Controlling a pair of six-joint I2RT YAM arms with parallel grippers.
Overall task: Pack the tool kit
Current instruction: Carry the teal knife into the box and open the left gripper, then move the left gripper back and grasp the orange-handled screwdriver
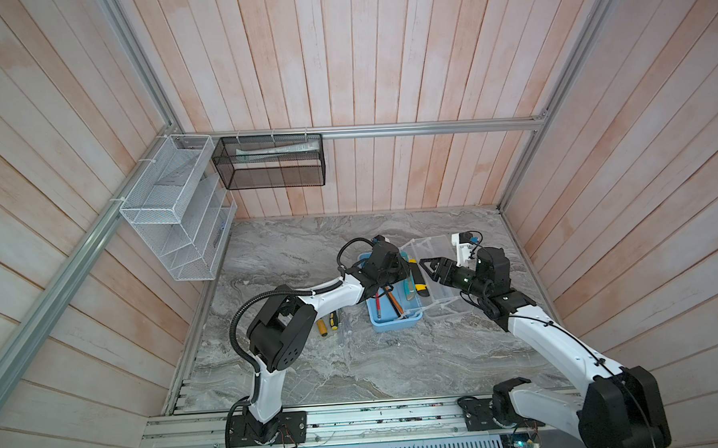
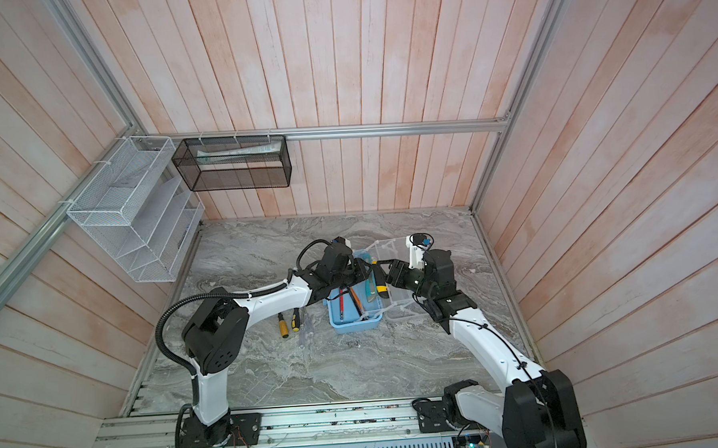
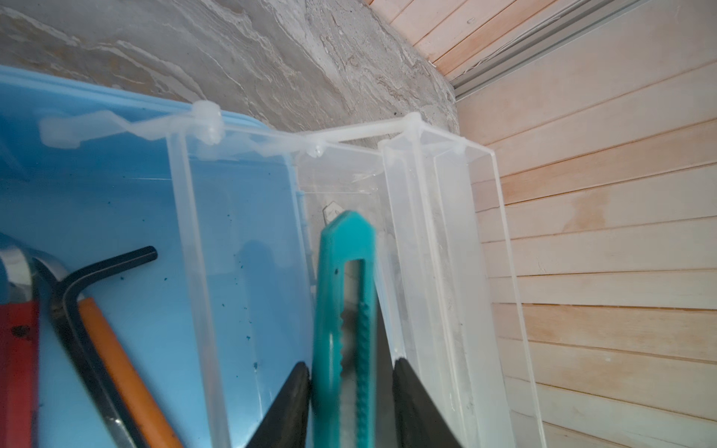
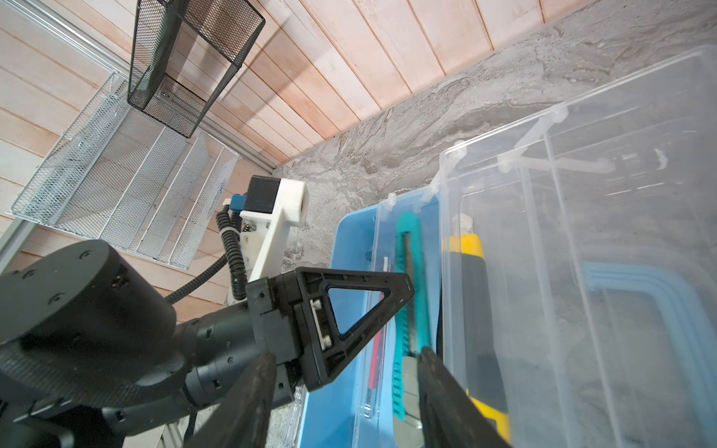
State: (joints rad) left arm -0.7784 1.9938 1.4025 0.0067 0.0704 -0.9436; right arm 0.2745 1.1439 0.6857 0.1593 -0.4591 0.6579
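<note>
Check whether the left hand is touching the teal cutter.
Touching. Left wrist view: one finger lies flush against the cutter, no gap.

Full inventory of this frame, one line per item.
toolbox: 1, blue, table centre
clear trays: count unclear, transparent, toolbox's right side
teal knife: 1, in clear trays
yellow-black tool: 1, beside teal knife
red-handled tool: 1, in toolbox
orange-handled tool: 1, in toolbox
hex key: 1, black, in toolbox
yellow screwdriver: 1, table, left of toolbox
black-yellow screwdriver: 1, beside it
wire rack: 1, white, left wall
mesh basket: 1, black, back wall
table: 1, grey marble
left gripper: black, astride teal knife
right gripper: black, open, near clear trays
</note>
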